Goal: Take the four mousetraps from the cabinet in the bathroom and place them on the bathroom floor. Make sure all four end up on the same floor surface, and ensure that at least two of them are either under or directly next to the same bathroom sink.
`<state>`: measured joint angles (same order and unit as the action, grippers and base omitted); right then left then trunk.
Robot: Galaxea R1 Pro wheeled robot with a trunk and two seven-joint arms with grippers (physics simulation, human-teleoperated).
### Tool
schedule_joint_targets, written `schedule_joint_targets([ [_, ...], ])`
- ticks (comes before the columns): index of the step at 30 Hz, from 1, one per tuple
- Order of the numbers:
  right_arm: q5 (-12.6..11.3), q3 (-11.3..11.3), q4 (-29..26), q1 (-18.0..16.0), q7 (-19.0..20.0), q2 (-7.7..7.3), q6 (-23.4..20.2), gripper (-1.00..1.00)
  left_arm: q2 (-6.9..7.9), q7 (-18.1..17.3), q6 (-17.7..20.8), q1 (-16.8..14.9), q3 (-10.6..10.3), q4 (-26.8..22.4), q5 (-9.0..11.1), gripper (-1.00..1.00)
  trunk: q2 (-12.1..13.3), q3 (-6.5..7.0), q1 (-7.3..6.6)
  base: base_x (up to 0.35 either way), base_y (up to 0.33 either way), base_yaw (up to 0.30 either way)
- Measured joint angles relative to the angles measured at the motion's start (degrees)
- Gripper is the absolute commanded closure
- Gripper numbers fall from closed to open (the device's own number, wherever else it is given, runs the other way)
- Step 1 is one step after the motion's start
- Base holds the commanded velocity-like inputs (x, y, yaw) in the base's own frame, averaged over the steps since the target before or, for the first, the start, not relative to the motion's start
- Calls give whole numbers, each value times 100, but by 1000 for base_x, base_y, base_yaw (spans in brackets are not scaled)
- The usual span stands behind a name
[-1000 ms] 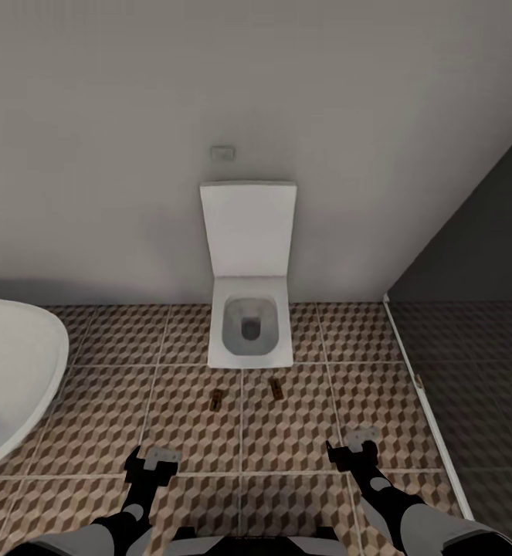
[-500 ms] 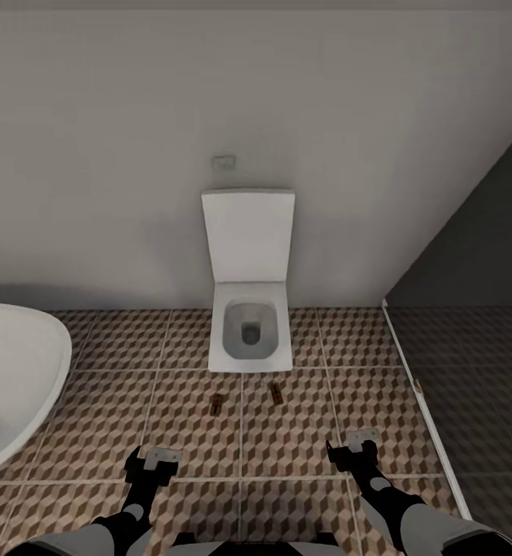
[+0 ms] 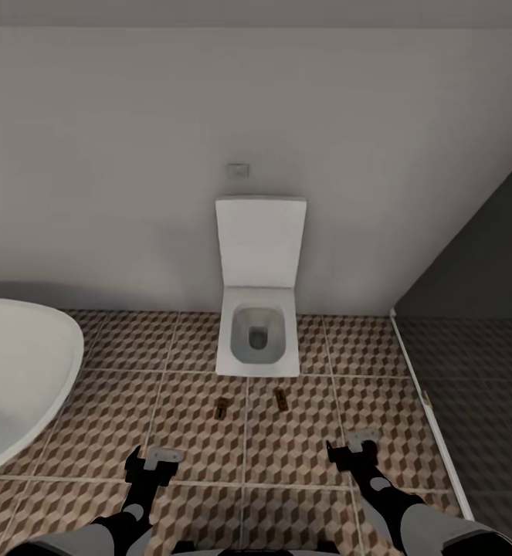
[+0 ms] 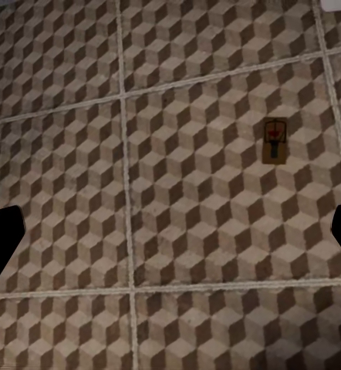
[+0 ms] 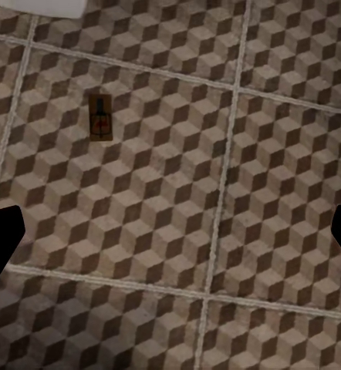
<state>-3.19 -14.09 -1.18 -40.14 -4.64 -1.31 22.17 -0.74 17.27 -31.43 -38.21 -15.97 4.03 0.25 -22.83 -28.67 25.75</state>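
Two mousetraps [image 3: 222,408] [image 3: 282,399] just before toilet [image 3: 258,340], no sink near; risk misplacement. Left gripper [image 3: 149,463], right gripper [image 3: 354,448] spread, empty.

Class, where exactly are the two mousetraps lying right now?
In the head view, both mousetraps lie apart on the tiled floor just in front of the toilet, ahead of both open grippers.

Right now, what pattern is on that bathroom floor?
The bathroom floor has a brown, beige and white 3D cube pattern with pale grout lines, clearest in the left wrist view.
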Motion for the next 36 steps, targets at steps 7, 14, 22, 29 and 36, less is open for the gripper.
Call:
schedule_joint_targets([
  [7, 0, 0, 0, 0, 0, 0, 0, -100, 0, 0, 0, -1, 0, 0, 0, -100, 0, 62, 0, 0, 0, 151],
  [14, 0, 1, 4, 0, 0, 0, 0, -100, 0, 0, 0, -1, 0, 0, 0, -100, 0, 125, 0, 0, 0, 150],
  [22, 0, 1, 1, 8, 0, 0, 0, -100, 0, 0, 0, -1, 0, 0, 0, -100, 0, 196, 0, 0, 0, 142],
  [29, 0, 0, 2, 10, 1, 0, 0, -100, 0, 0, 0, -1, 0, 0, 0, -100, 0, 258, 0, 0, 0, 120],
  [36, 1, 1, -1, 12, 7, 0, 0, -100, 0, 0, 0, -2, 2, 1, 2, -100, 0, 319, 0, 0, 0, -45],
])
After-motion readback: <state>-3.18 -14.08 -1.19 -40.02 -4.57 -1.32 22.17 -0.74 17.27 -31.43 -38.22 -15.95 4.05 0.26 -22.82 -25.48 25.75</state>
